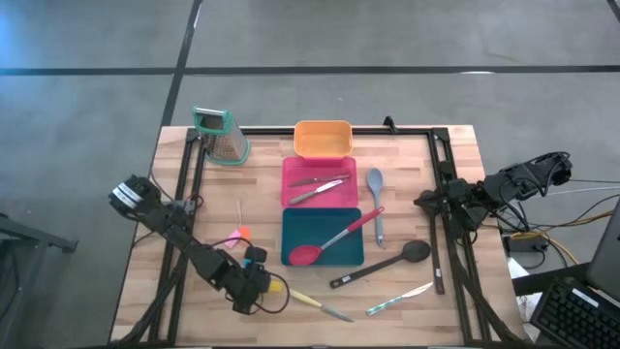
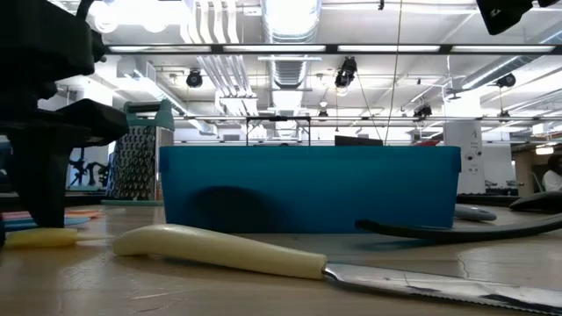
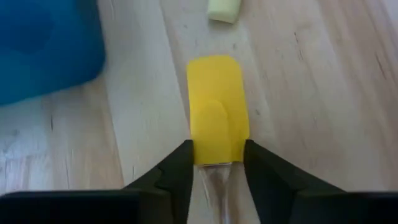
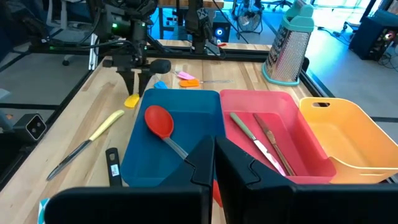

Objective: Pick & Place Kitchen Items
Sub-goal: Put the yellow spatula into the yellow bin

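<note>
Yellow spatula (image 3: 217,109), flat rounded silicone blade on a clear stem, lies on the pale wood-plank table (image 1: 441,320) just beside the teal tray (image 1: 323,221). Left gripper (image 3: 216,163) is closing around the base of its blade, fingers narrow. Cream-handled serrated knife (image 2: 263,253) lies near. Right gripper (image 4: 214,162) waits closed, well apart past the tray. Beyond: grey concrete floor.

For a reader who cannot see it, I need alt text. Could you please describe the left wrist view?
The left gripper has its two dark fingers on either side of a small yellow spatula, at the base of the blade, which lies flat on the wooden table. A teal tray corner and a pale knife handle tip show beyond.
</note>
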`<state>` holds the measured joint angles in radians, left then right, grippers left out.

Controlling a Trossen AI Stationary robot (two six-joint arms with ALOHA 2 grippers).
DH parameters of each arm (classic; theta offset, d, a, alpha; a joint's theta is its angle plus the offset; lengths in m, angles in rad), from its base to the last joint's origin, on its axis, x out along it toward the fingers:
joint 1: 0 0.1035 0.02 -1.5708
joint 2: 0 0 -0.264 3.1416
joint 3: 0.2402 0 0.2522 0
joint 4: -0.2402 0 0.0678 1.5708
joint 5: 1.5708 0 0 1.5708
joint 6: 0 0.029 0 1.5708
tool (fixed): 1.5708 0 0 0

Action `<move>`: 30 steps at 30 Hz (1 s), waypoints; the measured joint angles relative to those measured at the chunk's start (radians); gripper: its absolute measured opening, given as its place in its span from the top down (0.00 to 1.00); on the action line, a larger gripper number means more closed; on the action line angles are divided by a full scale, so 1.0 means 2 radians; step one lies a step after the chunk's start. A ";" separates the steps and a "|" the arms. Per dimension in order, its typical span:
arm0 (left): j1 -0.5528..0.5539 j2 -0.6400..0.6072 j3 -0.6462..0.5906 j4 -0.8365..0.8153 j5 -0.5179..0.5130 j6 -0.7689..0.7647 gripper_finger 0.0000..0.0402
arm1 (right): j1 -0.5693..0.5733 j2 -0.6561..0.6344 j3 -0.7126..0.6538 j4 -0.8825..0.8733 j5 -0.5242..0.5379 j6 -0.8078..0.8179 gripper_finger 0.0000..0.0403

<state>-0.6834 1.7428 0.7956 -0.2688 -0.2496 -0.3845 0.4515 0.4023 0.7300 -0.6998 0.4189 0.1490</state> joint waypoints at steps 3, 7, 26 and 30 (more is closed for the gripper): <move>0.002 0.000 0.000 0.004 0.002 0.011 0.76 | 0.000 0.000 0.000 0.000 0.000 0.000 0.98; 0.004 0.000 0.000 0.005 0.005 0.022 0.81 | 0.000 0.000 0.000 0.000 0.000 0.000 0.98; 0.004 0.000 0.059 -0.004 0.026 0.036 0.95 | 0.000 0.000 0.000 0.000 0.000 0.000 0.98; 0.004 -0.004 0.089 -0.043 0.029 0.039 0.90 | 0.000 0.000 0.000 0.000 0.000 0.000 0.98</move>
<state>-0.6750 1.7340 0.9733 -0.3548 -0.1924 -0.3068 0.4511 0.4021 0.7300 -0.6998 0.4189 0.1490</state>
